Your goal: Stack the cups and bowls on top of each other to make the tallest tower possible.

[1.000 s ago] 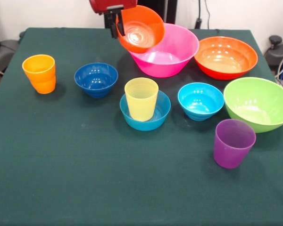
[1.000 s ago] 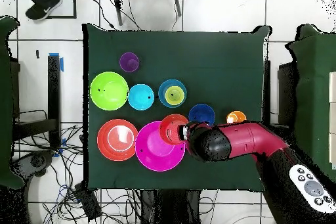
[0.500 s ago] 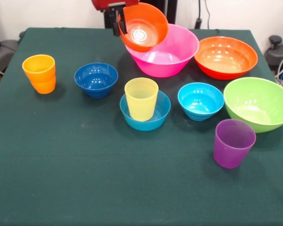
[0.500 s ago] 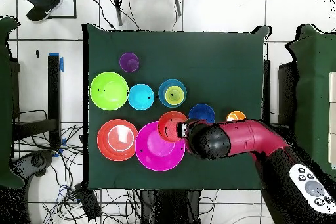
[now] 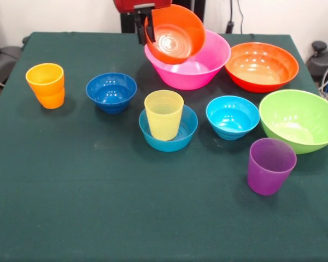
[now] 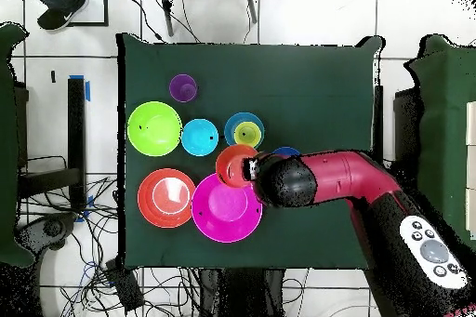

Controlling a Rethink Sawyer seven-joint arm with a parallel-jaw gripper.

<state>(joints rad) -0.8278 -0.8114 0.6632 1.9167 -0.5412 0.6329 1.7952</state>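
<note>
Purple cup [image 5: 270, 165] stands nearest on the green bench [image 5: 98, 207], upright and apart from the rest; behind it come the lime bowl [image 5: 300, 120], the cyan bowl [image 5: 233, 117] and, in the middle, the yellow cup [image 5: 164, 114] standing upright inside the mid-blue bowl [image 5: 181, 134] — the start of the tower. Farther back sit the dark blue bowl [image 5: 111, 91] and the orange cup [image 5: 45, 85] off to one side, then the big pink bowl [image 5: 199, 65] and the big orange-red bowl [image 5: 261, 65]. Highest and farthest, the gripper [image 5: 143, 24] has its fingers closed on the rim of the small orange-red bowl [image 5: 175, 34], which hangs tilted, its hollow facing the camera, in the air over the pink bowl's near edge. From above it lies between the pink bowl and the yellow cup. The step seems to be carrying this bowl to the tower — it will want levelling first, then centring over the cup's mouth and lowering slowly, since the cup's rim is narrow and a tilted or off-centre bowl would likely slide off or tip the cup.
</note>
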